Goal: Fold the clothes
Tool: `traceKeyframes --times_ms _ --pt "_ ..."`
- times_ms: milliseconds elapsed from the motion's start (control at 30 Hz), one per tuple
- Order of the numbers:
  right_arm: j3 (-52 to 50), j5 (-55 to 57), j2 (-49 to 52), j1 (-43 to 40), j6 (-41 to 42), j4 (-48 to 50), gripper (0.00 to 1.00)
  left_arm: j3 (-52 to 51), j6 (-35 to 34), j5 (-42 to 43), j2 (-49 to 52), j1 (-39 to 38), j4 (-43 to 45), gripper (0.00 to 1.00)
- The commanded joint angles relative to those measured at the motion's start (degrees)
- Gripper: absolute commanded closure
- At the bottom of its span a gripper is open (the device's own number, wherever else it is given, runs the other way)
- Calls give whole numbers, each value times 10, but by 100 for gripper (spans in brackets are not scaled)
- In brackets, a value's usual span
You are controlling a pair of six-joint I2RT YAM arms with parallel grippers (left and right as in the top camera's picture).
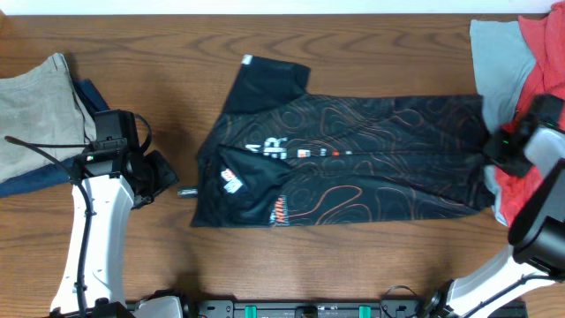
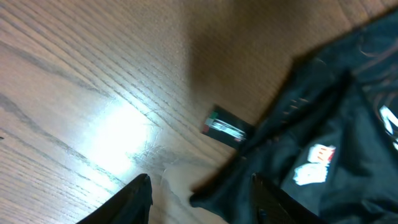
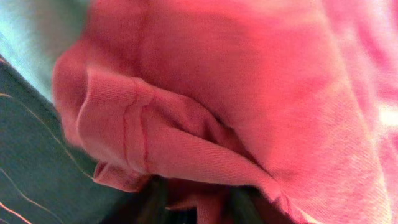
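The black jersey (image 1: 353,150) with thin orange contour lines and white lettering lies spread flat across the middle of the table. My left gripper (image 1: 168,177) is at its left edge. In the left wrist view it (image 2: 202,199) is open, well above the table, with a corner of the jersey (image 2: 329,124) lying below its fingers. My right gripper (image 1: 491,157) is at the jersey's right end, against a red garment (image 1: 543,53). In the right wrist view its fingers (image 3: 202,208) are apart, with red cloth (image 3: 249,81) crowding them, and the jersey (image 3: 31,162) at left.
A small dark tag (image 1: 187,192) lies on the wood just left of the jersey (image 2: 227,127). A beige garment (image 1: 35,106) on a blue one (image 1: 88,93) lies at far left. A grey shirt (image 1: 499,62) lies under the red garment at far right.
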Motion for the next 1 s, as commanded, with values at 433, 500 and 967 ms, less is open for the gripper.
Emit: traceKeyframes --times_ms 433,500,967 --pt "-8 170 -23 -68 57 -64 51 0 6 8 4 1 22 43" --pt "-8 222 -23 -79 88 -82 49 0 10 8 4 1 22 43" --pt "24 -184 -43 -120 -26 -71 34 0 68 70 7 -29 57 39"
